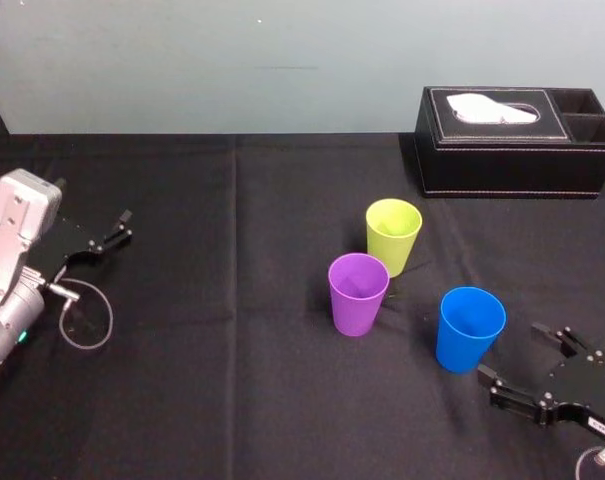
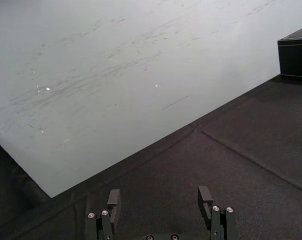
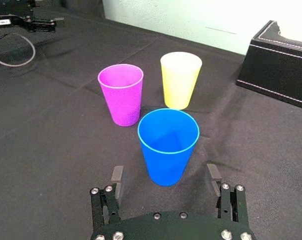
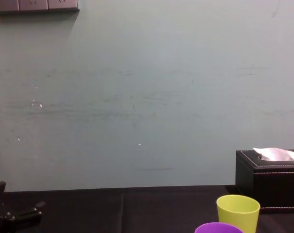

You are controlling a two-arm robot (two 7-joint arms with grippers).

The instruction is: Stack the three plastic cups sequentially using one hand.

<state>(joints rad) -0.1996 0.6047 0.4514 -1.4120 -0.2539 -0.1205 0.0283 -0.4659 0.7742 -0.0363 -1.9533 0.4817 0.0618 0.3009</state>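
Note:
Three plastic cups stand upright and apart on the black cloth: a yellow-green cup (image 1: 393, 235) farthest back, a purple cup (image 1: 357, 293) to its front left, and a blue cup (image 1: 469, 328) at the front right. My right gripper (image 1: 510, 353) is low at the table's front right, just right of the blue cup. In the right wrist view the blue cup (image 3: 168, 147) stands right before my right gripper (image 3: 165, 172), whose fingers are open, not yet around the cup, touching nothing. The purple cup (image 3: 122, 95) and yellow-green cup (image 3: 180, 80) stand behind it. My left gripper (image 1: 122, 228) is parked at the far left, open and empty.
A black tissue box (image 1: 517, 140) with white tissue stands at the back right, behind the cups. A grey cable loop (image 1: 85, 318) lies beside the left arm. The pale wall (image 4: 147, 97) rises at the table's far edge.

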